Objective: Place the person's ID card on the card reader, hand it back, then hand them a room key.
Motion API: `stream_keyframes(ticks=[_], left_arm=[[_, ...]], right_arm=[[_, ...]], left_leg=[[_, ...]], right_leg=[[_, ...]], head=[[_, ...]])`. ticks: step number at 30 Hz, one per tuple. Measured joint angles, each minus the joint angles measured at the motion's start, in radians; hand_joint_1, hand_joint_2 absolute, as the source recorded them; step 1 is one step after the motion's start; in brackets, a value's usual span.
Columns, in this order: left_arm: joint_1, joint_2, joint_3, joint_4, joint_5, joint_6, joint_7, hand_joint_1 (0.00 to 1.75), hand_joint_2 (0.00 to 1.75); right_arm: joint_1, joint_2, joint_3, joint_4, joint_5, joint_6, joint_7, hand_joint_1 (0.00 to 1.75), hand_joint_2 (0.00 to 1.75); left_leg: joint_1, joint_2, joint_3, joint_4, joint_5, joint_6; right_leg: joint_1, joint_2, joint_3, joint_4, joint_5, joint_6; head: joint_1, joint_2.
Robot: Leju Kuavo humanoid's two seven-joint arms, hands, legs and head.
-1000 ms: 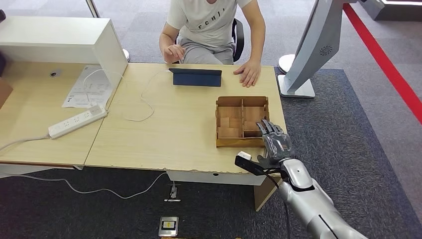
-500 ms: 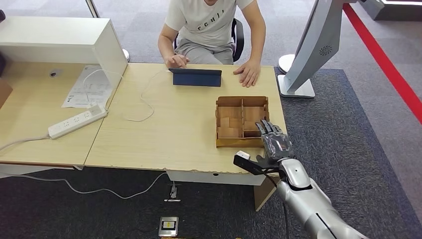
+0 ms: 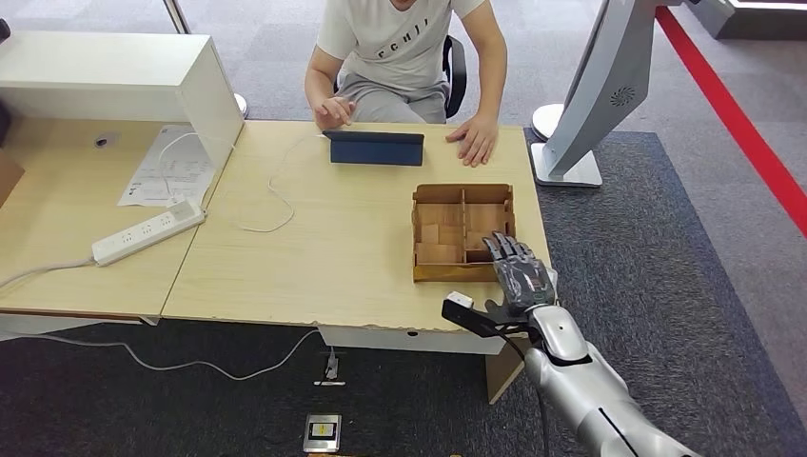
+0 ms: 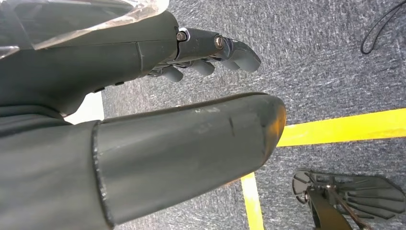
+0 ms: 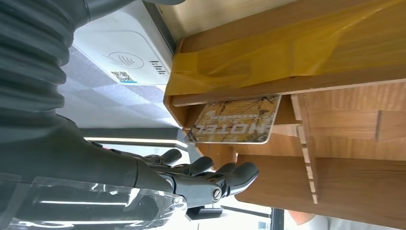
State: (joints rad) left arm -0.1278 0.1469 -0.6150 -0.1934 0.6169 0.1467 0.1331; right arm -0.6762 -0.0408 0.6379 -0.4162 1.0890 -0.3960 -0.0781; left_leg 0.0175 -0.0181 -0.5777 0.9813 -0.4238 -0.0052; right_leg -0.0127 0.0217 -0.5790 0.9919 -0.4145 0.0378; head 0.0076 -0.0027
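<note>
Right hand (image 3: 519,278) poised at the near right corner of the wooden tray (image 3: 462,193) on the counter (image 3: 314,257), fingers spread, holding nothing. Hotel room key (image 5: 233,119) standing upright in a tray compartment just beyond the fingertips (image 5: 239,173), long axis across the reach. Left hand (image 4: 143,120) hanging over the carpet, clearly farther; fingers loosely curled, nothing in them. ID card not discernible; blue device (image 3: 376,148) near the person (image 3: 404,48).

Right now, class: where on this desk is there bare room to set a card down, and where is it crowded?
Bare wood lies between the white cable and the wooden box, below the tablet. It is crowded at the box's near right corner, where the right hand hovers, and by the power strip and papers.
</note>
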Motion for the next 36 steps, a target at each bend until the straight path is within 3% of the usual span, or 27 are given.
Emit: stream_keyframes(ticks=[29,33,36], left_arm=[[0.0,0.0,-0.019,0.0,0.0,-0.006,0.006,0.0,0.0],[0.0,0.0,-0.019,0.0,0.0,-0.01,0.007,0.0,0.0],[0.0,0.0,-0.019,0.0,0.0,-0.012,0.007,0.0,0.0]], right_arm=[[-0.011,0.02,0.001,-0.001,0.017,-0.003,0.014,0.03,1.75],[-0.01,0.017,0.001,0.0,0.017,0.003,0.014,1.7,1.75],[-0.01,0.016,0.001,0.0,0.017,0.013,0.012,1.75,1.75]], left_leg=[[0.0,0.0,0.0,0.0,0.0,0.0],[0.0,0.0,0.0,0.0,0.0,0.0],[0.0,0.0,0.0,0.0,0.0,0.0]], right_leg=[[0.0,0.0,0.0,0.0,0.0,0.0],[0.0,0.0,0.0,0.0,0.0,0.0],[0.0,0.0,0.0,0.0,0.0,0.0]], head=[[0.0,0.0],[0.0,0.0],[0.0,0.0]])
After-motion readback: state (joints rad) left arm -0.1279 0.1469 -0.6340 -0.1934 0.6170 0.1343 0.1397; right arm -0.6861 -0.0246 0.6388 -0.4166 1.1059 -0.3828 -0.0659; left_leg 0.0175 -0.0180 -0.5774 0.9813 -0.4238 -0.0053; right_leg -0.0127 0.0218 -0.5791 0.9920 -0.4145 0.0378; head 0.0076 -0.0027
